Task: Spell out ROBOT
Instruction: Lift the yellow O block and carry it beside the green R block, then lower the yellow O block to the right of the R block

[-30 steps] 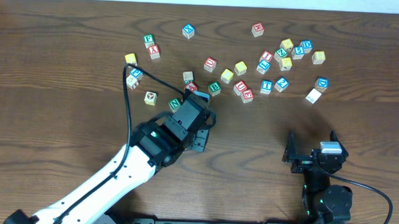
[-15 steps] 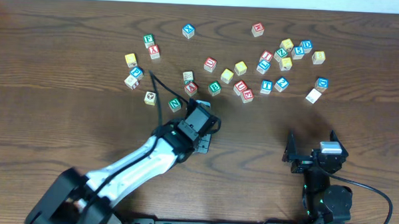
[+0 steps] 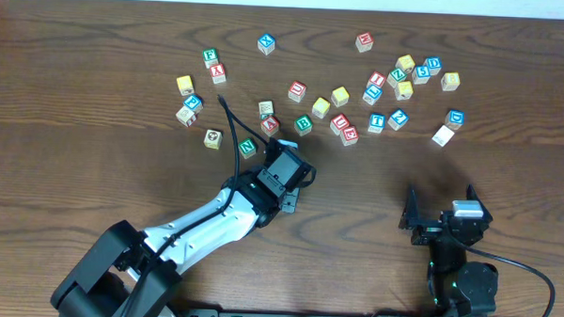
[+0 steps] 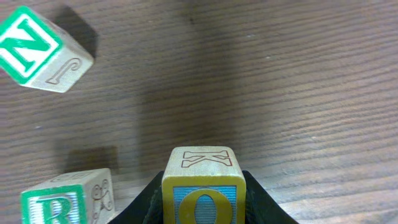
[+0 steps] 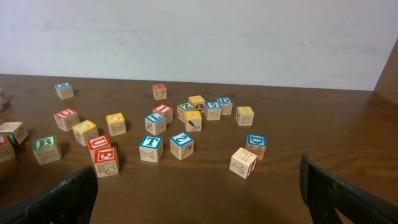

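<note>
My left gripper (image 3: 289,170) is shut on a yellow-edged cube (image 4: 203,186) that shows a yellow O on blue and a K outline on top. From overhead the gripper hides that cube. I cannot tell whether it touches the table. Close on its left in the left wrist view stands the green R cube (image 4: 65,200). The green B cube (image 3: 303,124) and the blue T cube (image 3: 377,121) lie farther back, with two yellow-topped cubes (image 3: 321,107) (image 3: 340,96) between them. My right gripper (image 3: 440,217) hangs open at the near right, with nothing between its fingers.
A green N cube (image 4: 40,53) lies tilted left of the held cube, also in the overhead view (image 3: 248,147). Several other letter cubes are scattered across the back of the dark wooden table (image 3: 507,176), some red-lettered (image 3: 349,134). A black cable (image 3: 231,128) loops over the left arm.
The left gripper has shifted slightly right with the O cube, and the arm behind it has swung lower. The right arm has not moved.
</note>
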You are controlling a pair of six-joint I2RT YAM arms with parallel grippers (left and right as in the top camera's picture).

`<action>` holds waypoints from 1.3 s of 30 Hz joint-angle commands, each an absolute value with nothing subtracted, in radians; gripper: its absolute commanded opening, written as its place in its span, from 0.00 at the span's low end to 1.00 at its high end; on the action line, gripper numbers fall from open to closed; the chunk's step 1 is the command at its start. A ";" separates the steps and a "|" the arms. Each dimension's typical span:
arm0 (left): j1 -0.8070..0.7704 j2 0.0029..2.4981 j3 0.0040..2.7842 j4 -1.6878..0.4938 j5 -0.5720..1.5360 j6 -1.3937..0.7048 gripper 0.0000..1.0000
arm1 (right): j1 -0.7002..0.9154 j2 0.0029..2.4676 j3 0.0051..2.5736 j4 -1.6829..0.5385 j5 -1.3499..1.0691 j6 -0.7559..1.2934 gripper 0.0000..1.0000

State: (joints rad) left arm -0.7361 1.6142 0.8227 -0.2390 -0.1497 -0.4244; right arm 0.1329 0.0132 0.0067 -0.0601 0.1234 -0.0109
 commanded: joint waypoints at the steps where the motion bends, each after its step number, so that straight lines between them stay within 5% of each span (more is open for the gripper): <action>1: -0.736 1.614 0.808 -0.246 -0.197 -0.459 0.07 | 0.125 0.014 0.006 -0.064 0.121 -0.001 0.99; 39: -0.712 1.614 0.756 -0.284 -0.195 -0.525 0.08 | 0.125 0.014 0.006 -0.064 0.121 -0.001 0.99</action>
